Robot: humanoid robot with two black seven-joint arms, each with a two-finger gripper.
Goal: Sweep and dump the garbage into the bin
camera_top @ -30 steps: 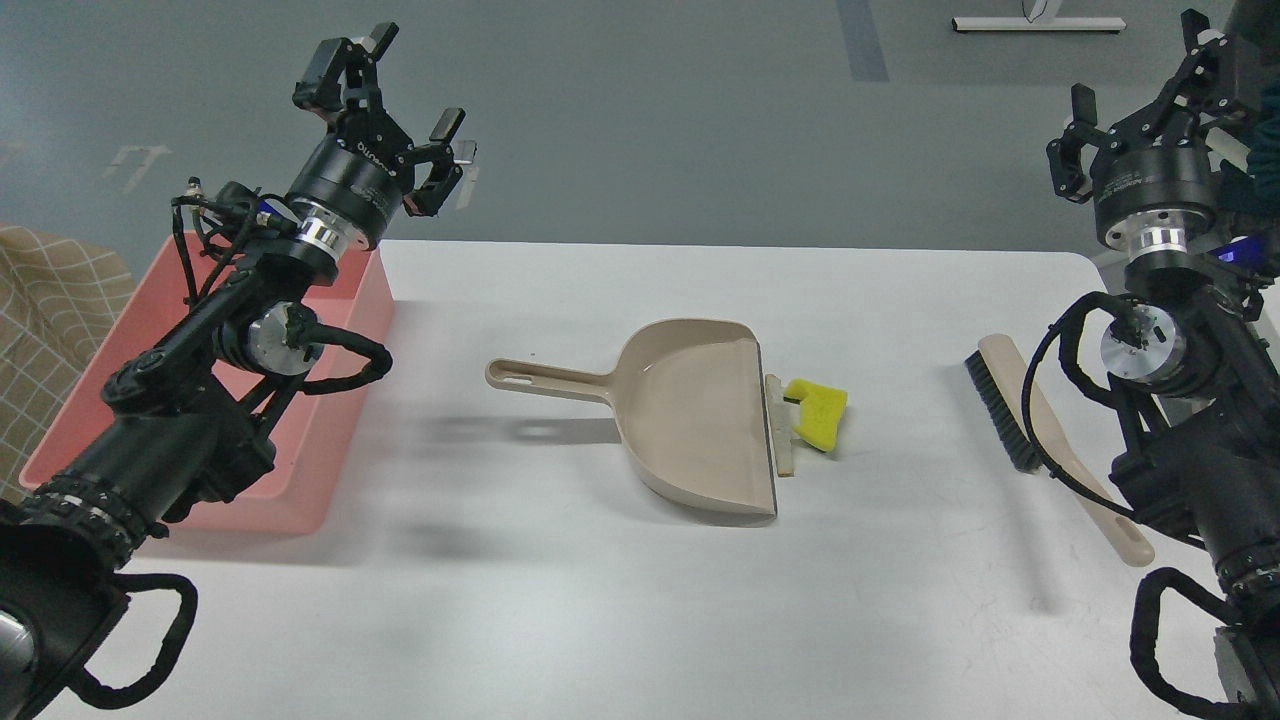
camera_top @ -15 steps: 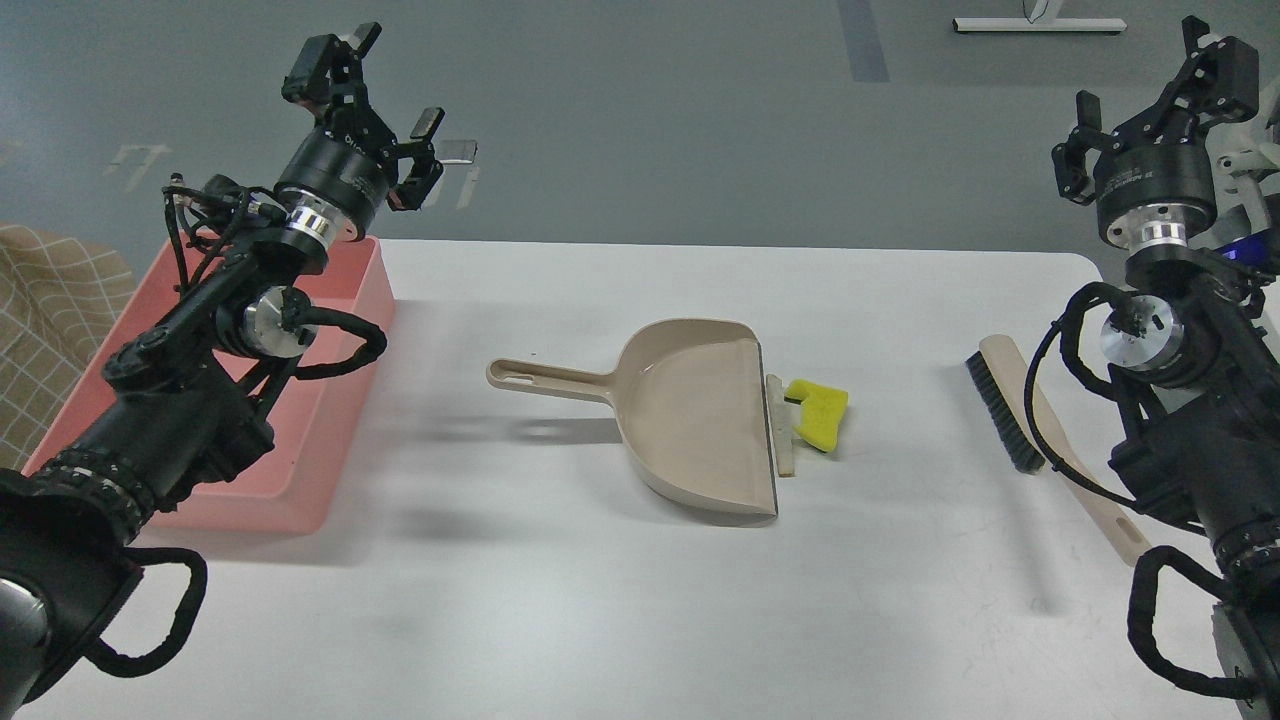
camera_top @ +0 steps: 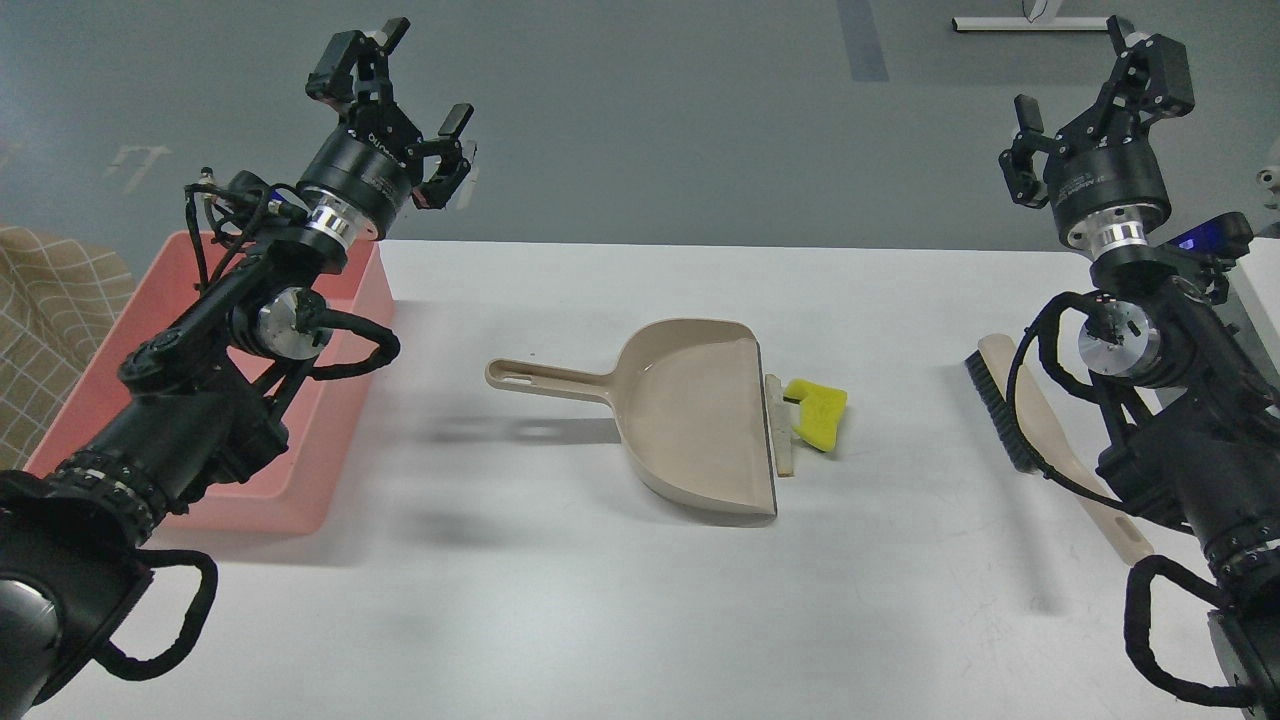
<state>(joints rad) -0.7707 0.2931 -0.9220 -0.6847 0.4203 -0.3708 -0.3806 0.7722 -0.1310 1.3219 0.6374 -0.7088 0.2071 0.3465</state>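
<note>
The garbage lies at mid-table: a yellow notched chunk (camera_top: 819, 412) and a thin whitish wedge (camera_top: 778, 425), touching the lip of the beige dustpan (camera_top: 690, 420), whose handle points left. The pink bin (camera_top: 345, 330) stands at the table's left edge, partly hidden by my left arm. A brush (camera_top: 1010, 410) with black bristles and a beige handle lies at the right, partly behind my right arm. My left gripper (camera_top: 400, 85) is open and empty, raised above the bin's far corner. My right gripper (camera_top: 1085, 95) is open and empty, raised above the table's far right.
The white table (camera_top: 560, 600) has its far edge just behind both grippers and a rounded far right corner. A tan checked cloth (camera_top: 45, 320) lies left of the bin. Grey floor lies beyond the table.
My right gripper has moved left, inward over the table's far right. My left gripper has swung slightly right after a dip to the left. Dustpan, garbage and brush have not moved.
</note>
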